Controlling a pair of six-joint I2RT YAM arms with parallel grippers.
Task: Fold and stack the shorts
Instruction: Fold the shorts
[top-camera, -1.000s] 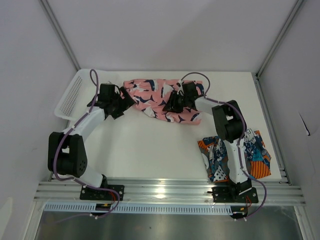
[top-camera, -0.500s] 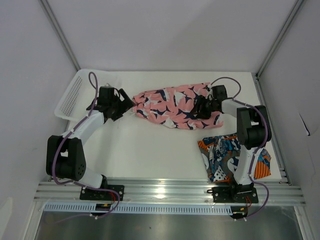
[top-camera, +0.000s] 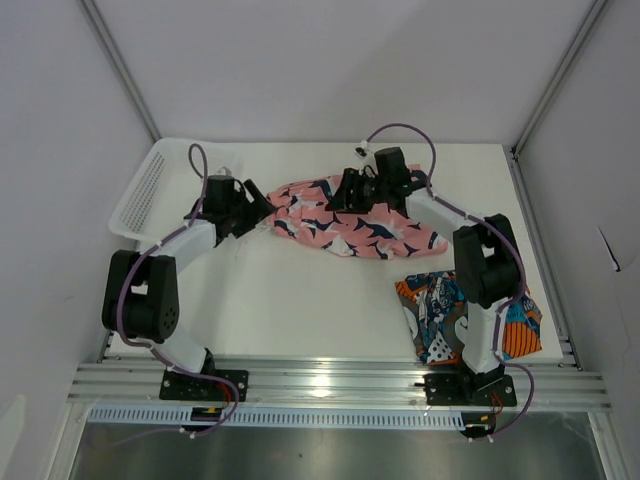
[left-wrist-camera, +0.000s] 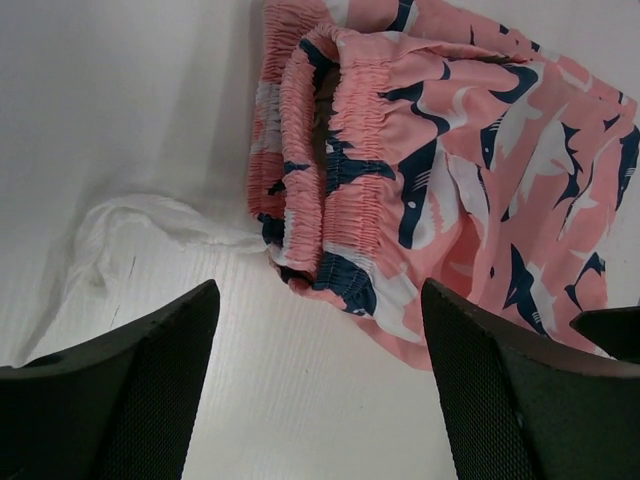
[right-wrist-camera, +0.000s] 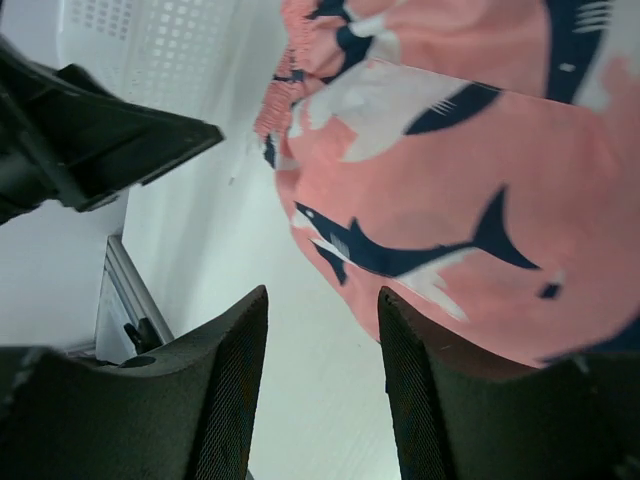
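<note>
Toward back, pink shorts (top-camera: 352, 226), waistband (top-camera: 279, 206) leftward

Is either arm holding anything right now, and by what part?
Nothing is held. The left gripper has its jaws open just short of the pink shorts' waistband. The right gripper has its jaws apart above the shorts, with nothing between them.

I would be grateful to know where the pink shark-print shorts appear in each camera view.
Top external: pink shark-print shorts lie spread at the table's far centre.
Left wrist: shorts fill the upper right.
Right wrist: shorts fill the upper right.
Shared landmark: the gathered waistband at their left end.
</note>
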